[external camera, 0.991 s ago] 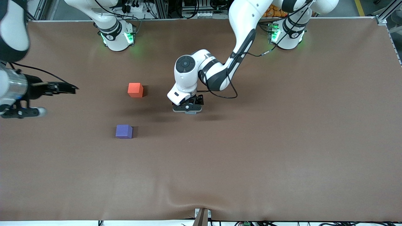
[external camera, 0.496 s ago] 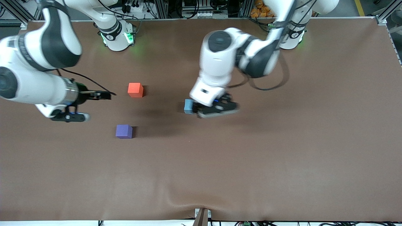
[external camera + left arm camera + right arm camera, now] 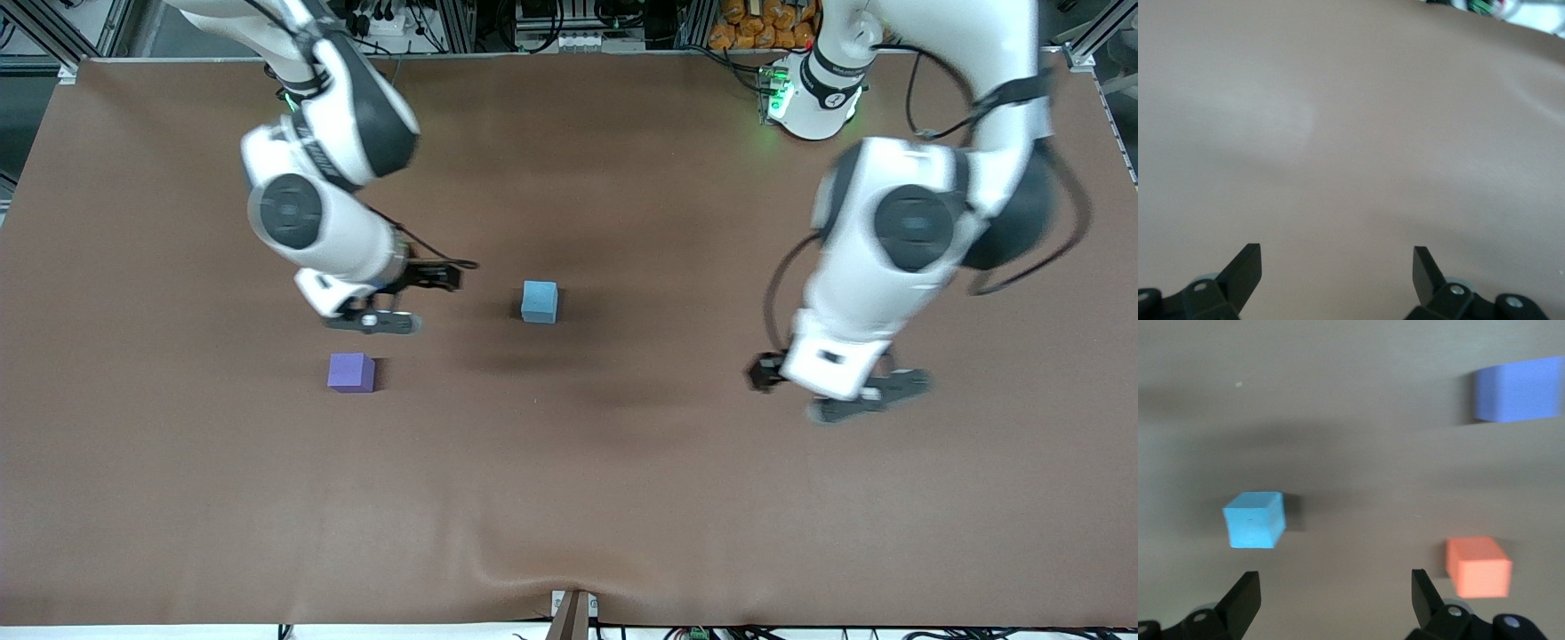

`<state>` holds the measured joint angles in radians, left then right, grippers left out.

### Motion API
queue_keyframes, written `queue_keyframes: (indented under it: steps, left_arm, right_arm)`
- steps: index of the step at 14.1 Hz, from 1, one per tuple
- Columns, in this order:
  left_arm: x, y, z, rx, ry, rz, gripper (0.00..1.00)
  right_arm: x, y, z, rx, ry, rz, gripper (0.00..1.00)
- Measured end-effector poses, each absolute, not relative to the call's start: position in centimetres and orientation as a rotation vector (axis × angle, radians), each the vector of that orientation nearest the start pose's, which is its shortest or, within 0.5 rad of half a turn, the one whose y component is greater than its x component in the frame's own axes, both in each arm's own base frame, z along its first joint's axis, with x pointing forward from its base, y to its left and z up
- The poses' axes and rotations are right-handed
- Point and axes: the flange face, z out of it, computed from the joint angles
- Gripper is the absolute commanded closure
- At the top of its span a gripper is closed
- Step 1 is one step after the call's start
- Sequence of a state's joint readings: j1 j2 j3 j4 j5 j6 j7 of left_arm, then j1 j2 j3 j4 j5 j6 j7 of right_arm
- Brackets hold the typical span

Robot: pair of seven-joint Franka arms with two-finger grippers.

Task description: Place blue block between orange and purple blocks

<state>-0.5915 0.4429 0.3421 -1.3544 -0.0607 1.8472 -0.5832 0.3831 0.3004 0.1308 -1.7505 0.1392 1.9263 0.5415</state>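
Counter (image 3: 622,498) seen from the front: the blue block (image 3: 540,300) sat alone on the brown surface, well apart from both of my arms, toward the left arm's end from the other two cubes. The purple block (image 3: 351,372) lay nearer the front camera. The orange block was hidden in this view under my right arm. My right jaws (image 3: 404,298) hung over the patch between the purple block and the blue one, spread wide and empty. My left jaws (image 3: 836,391) hung over bare counter toward the left arm's end, also wide and empty; that arm was moving.

Left wrist view: only bare counter showed past my left jaws (image 3: 1337,267), nothing between the fingers.

Right wrist view: the blue block (image 3: 1254,519), the orange block (image 3: 1478,566) and the purple block (image 3: 1518,389) all showed ahead of my right jaws (image 3: 1335,590), each standing apart, none gripped.

Judgement: the blue block was not yet placed, and the step in hand was the approach to pick it up. The next move called for centring a pair of jaws over the blue block, descending squarely, closing on two opposite faces, then carrying it to the gap between orange and purple without nudging either.
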Motion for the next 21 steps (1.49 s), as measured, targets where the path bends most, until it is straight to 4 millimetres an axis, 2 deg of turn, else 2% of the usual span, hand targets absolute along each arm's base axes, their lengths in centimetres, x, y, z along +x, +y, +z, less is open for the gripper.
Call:
queue_keyframes:
  steps: [2,5,8,11,13,17,19,21]
  left_arm:
    - [65.3,-17.1,50.6,-3.058,-0.538,-0.134,0.00]
    - [63.3,-10.1,52.1,-3.064,-0.561,-0.095,0.00]
    - [61.1,-3.3,53.3,-3.101,-0.420,-0.073,0.00]
    - [60.0,0.4,53.7,-3.114,-0.236,-0.027,0.00]
    - [59.5,0.6,54.4,-3.108,-0.132,-0.015,0.00]
    - [58.0,-3.8,56.1,-3.076,0.028,0.012,0.00]
    - [56.6,-5.2,58.0,-3.074,0.071,0.025,0.00]
    - [55.1,-5.6,60.4,-3.072,0.117,0.039,0.00]
  right_arm:
    - [53.7,34.5,36.5,-3.031,0.155,0.241,0.00]
    - [52.1,39.2,31.3,-3.028,0.167,0.219,0.00]
    - [50.3,41.2,27.6,-3.026,0.139,0.199,0.00]
    - [49.0,42.2,26.5,-3.017,0.136,0.167,0.00]
    - [48.8,42.6,25.8,-3.012,0.134,0.151,0.00]
    - [48.3,43.2,23.5,-3.008,0.166,0.143,0.00]
    - [47.9,43.7,22.4,-3.015,0.169,0.128,0.00]
    - [47.5,44.1,21.6,-3.026,0.176,0.123,0.00]
